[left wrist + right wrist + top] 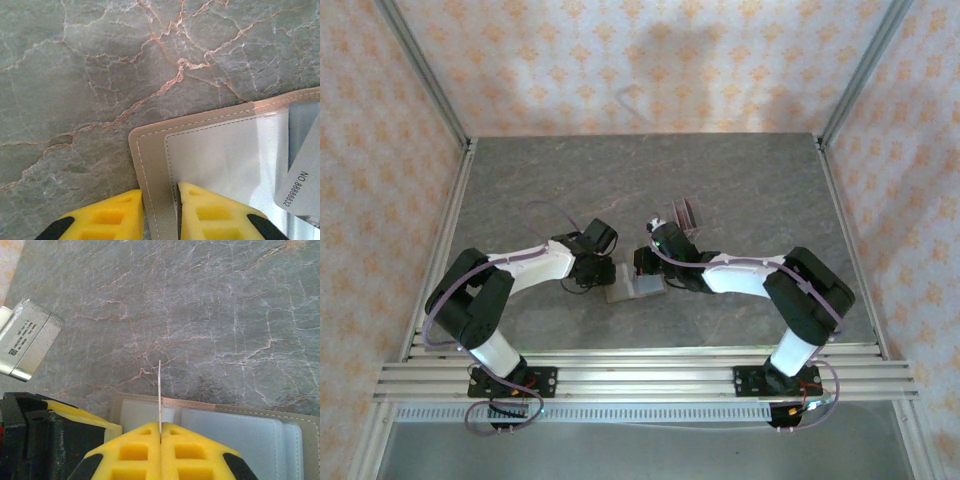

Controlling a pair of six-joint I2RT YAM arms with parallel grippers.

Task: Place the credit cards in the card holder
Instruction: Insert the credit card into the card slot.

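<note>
Right wrist view, near to far.
1: right tool, closed on one credit card, held edge-on and upright.
2: card holder, lying open on the counter, below the card.
3: left tool, fingers narrowly apart astride the holder's stitched border; whether it grips or merely presses cannot be told.

Risk: the card edge may catch the pocket rim instead of its mouth, then bow or slide in the pinch. The holder may skid if loosely pinned.
</note>
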